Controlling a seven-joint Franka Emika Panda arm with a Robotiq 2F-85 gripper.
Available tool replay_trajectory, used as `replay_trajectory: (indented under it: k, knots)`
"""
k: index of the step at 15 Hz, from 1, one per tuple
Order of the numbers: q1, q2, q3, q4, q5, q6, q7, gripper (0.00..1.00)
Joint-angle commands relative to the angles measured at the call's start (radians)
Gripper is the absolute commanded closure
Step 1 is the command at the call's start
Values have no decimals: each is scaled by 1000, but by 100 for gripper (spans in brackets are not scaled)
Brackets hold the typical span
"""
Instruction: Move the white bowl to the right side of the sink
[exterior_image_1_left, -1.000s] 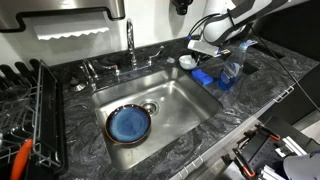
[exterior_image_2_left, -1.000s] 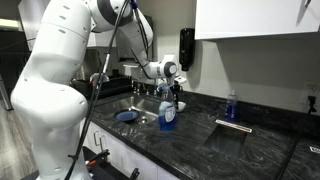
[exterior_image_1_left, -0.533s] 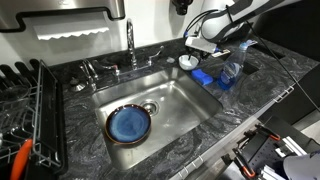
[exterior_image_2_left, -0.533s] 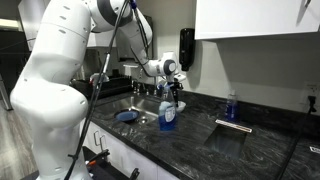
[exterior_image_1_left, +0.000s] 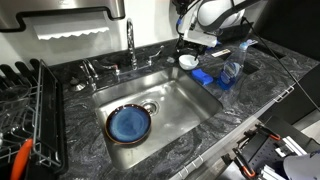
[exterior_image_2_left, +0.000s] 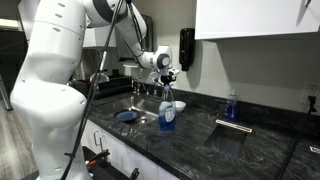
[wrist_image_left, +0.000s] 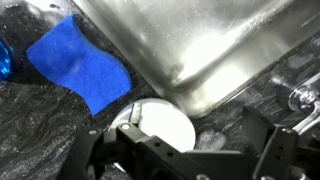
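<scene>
Gripper (exterior_image_1_left: 192, 42) has lifted clear since the earlier frame; jaws spread, holding nothing. White bowl (exterior_image_1_left: 187, 61) lies directly beneath it, apart, beside sink (exterior_image_1_left: 195, 98).

Dark marbled stone table (exterior_image_2_left: 262, 150) ran beneath a white upper cabinet (exterior_image_2_left: 255, 18). Plain grey wall (exterior_image_2_left: 262, 75) bore a black wall-mounted dispenser (exterior_image_2_left: 187, 48). Black wire dish rack (exterior_image_1_left: 25, 110) stood at one end.
</scene>
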Motion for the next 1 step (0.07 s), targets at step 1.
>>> replay_trajectory:
  k: [1]
  knots:
    - [-3,-61,21,-5,29,-139,-113,0]
